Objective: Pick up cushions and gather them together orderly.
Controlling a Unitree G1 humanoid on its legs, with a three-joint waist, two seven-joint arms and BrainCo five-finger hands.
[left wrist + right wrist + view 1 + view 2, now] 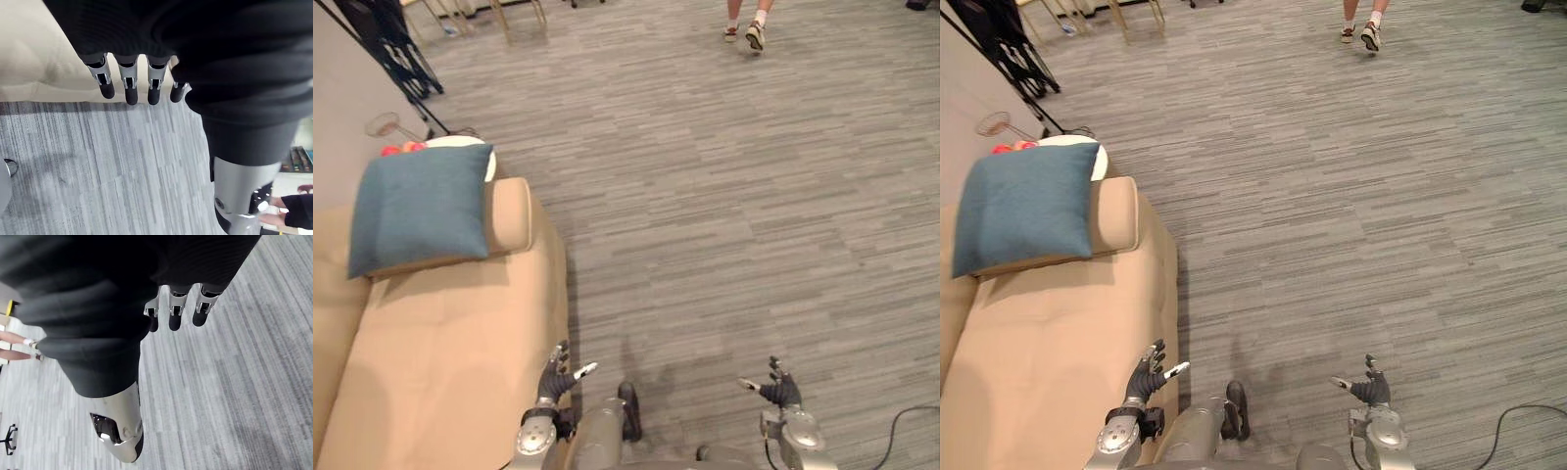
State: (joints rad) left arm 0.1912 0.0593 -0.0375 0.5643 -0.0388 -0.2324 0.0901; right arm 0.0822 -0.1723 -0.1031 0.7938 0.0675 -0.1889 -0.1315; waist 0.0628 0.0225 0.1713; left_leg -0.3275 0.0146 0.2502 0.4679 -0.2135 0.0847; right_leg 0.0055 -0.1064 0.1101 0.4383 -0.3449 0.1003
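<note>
At the far end of the sofa, the blue cushion leans on the armrest. There is a round white side table behind it. Nothing is gathered yet. My left hand hovers by the seat edge and my right hand over the floor, both empty. The eye views give me the cushion. The wrist views give my fingers close up, straight and slack.
</note>
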